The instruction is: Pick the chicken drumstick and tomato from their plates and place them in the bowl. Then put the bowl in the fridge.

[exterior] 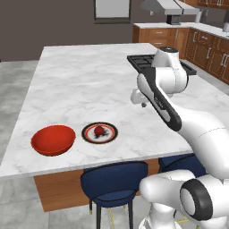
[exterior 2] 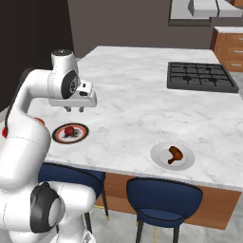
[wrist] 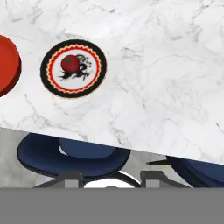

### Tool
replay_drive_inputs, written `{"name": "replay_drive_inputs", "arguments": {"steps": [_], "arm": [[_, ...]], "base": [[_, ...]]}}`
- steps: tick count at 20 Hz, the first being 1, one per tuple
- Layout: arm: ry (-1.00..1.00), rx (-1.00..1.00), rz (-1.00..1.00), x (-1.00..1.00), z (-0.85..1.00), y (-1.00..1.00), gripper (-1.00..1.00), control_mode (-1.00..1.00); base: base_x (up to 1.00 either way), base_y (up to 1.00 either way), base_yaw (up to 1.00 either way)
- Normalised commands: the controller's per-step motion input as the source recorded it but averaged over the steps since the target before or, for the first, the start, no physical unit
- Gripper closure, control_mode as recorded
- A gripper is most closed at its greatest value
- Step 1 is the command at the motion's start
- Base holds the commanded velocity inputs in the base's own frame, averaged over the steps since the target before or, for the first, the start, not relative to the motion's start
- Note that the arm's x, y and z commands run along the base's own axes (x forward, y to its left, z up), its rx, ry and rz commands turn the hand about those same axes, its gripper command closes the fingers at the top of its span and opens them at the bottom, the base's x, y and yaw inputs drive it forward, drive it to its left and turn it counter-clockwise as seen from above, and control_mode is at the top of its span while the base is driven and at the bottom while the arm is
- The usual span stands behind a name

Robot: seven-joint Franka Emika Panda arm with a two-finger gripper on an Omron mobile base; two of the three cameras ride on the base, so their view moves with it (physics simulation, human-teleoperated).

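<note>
The claw (exterior 2: pixel 75 109) hangs above the marble tabletop (exterior 2: pixel 142 95) with its 2 short fingers slightly parted, empty and touching nothing. The round dark-red tomato (exterior: pixel 99 130) sits on the dark-rimmed patterned plate (exterior: pixel 112 133); just beside it the glossy red bowl (exterior: pixel 53 139) holds nothing. Well apart, the pale plain plate (exterior 2: pixel 161 154) carries the reddish-brown chicken drumstick (exterior 2: pixel 174 154) — thicker at 1 end. 2 blue stools (exterior 2: pixel 161 197) stand under the tabletop's edge

The bowl (exterior: pixel 53 140) was glossy red; the tomato (wrist: pixel 70 64), dark red, sat on a plate (wrist: pixel 96 81) rimmed black with orange zigzag. The drumstick (exterior 2: pixel 174 154) was reddish-brown on a pale plate (exterior 2: pixel 159 158).
</note>
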Motion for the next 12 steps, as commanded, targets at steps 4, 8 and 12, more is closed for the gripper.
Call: {"name": "replay_drive_inputs", "arguments": {"steps": [4, 8, 12], "arm": [[0.00, 0.00, 0.00, -0.06, -0.05, 0.06, -1.00, -1.00], [0.00, -0.04, 0.07, 0.04, -0.21, 0.37, -1.00, -1.00], [-0.01, -0.03, 0.15, 0.20, -0.24, 0.48, -1.00, -1.00]], "base": [[0.00, 0.00, 0.00], [0.00, 0.00, 0.00], [0.00, 0.00, 0.00]]}}
